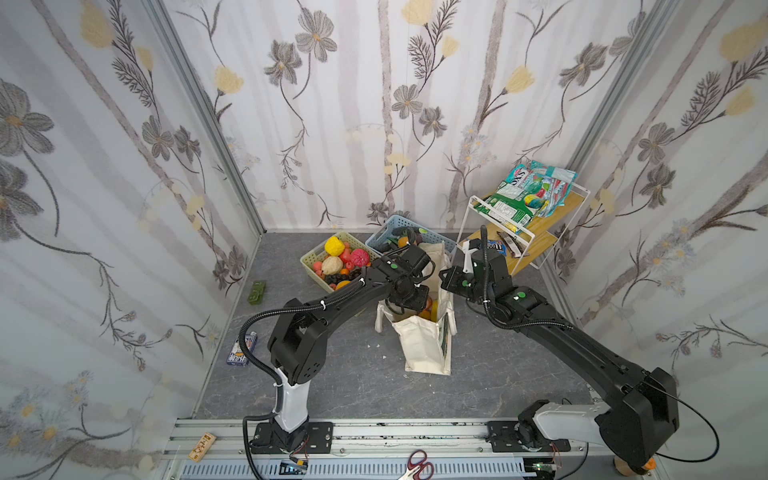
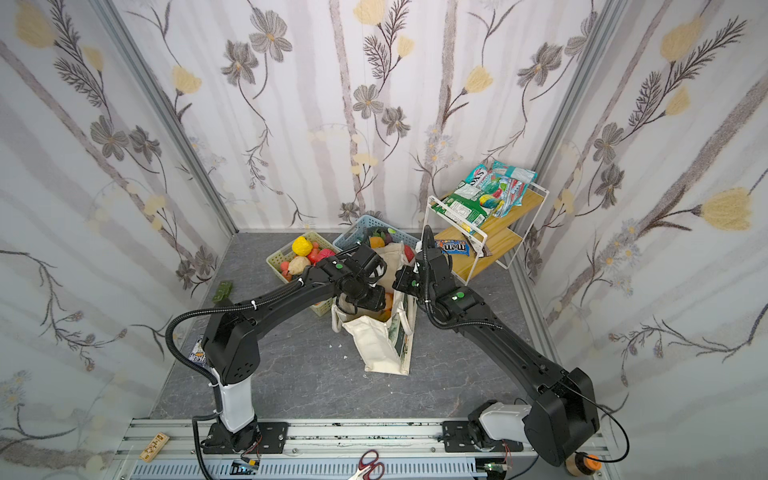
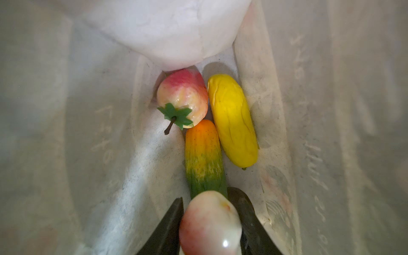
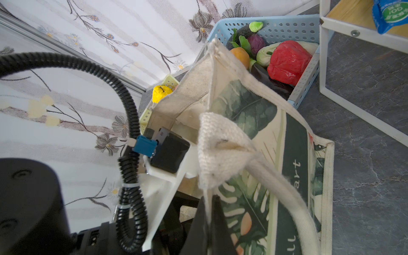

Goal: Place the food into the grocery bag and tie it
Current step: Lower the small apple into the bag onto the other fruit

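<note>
Peach [image 3: 209,225], judged light and slippery, is clamped across its middle between left gripper [image 3: 208,199] fingers; limp grocery bag [image 4: 242,106] rim is pinched by the closed right gripper [image 4: 208,212].

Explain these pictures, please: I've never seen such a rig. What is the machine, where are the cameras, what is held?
Two black robot arms stand on a rail, each ending in a two-finger gripper. Both top views look down on the whole grey table; the other two pictures come from cameras on the wrists. The left gripper, inside the grocery bag, holds a pale peach over an apple, a mango and an orange-green piece. The right gripper is shut on the bag's cloth by a handle. A green basket, a blue basket and a snack shelf stand behind.
</note>
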You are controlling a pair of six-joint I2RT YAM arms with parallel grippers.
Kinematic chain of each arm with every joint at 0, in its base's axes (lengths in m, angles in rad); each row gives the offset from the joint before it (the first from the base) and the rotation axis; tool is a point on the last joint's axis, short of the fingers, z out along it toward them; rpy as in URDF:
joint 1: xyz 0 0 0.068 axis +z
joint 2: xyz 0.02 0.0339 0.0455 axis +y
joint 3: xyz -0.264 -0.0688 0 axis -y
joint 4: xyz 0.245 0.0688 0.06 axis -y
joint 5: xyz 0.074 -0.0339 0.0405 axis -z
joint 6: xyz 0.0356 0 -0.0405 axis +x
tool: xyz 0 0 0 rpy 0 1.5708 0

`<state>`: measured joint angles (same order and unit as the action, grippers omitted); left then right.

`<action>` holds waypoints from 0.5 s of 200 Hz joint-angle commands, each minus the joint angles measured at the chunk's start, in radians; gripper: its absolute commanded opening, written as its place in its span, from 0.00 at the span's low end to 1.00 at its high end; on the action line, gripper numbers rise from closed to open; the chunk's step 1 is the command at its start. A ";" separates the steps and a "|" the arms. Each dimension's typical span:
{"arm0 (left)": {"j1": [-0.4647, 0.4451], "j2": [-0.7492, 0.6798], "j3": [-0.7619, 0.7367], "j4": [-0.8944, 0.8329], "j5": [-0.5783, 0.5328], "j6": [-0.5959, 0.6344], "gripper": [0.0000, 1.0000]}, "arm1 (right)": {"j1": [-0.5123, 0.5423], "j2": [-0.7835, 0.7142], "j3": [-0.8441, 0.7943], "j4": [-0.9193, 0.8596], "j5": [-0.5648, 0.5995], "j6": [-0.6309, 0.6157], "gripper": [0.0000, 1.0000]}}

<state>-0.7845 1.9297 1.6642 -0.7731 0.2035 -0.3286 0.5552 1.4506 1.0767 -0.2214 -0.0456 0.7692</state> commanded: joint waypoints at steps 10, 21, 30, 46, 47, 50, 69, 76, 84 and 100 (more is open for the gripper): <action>-0.005 0.026 -0.010 0.025 0.010 -0.001 0.43 | 0.000 -0.006 -0.003 0.035 -0.005 0.001 0.02; -0.007 0.035 -0.013 0.030 0.013 -0.001 0.43 | 0.000 -0.007 -0.004 0.036 -0.004 0.001 0.02; -0.007 0.040 -0.014 0.032 0.015 -0.003 0.43 | -0.001 -0.009 -0.004 0.035 -0.002 0.001 0.02; -0.006 0.051 -0.017 0.040 0.025 -0.007 0.43 | -0.001 -0.012 -0.007 0.035 0.000 0.001 0.02; -0.006 0.050 -0.017 0.041 0.026 -0.007 0.43 | 0.000 -0.013 -0.007 0.035 0.001 0.001 0.02; -0.007 0.054 -0.019 0.043 0.029 -0.009 0.43 | 0.000 -0.013 -0.009 0.034 0.001 0.001 0.02; -0.007 0.070 -0.023 0.052 0.041 -0.015 0.43 | -0.001 -0.016 -0.012 0.035 0.003 0.002 0.02; -0.007 0.078 -0.024 0.055 0.046 -0.016 0.43 | -0.001 -0.016 -0.014 0.036 0.003 0.002 0.02; -0.007 0.084 -0.026 0.059 0.049 -0.018 0.43 | -0.002 -0.017 -0.015 0.036 0.003 0.003 0.02; -0.007 0.097 -0.027 0.061 0.054 -0.020 0.43 | -0.001 -0.019 -0.017 0.036 0.003 0.002 0.02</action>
<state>-0.7910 2.0106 1.6413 -0.7284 0.2390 -0.3401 0.5541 1.4361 1.0653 -0.2218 -0.0456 0.7692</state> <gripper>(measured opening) 0.433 0.048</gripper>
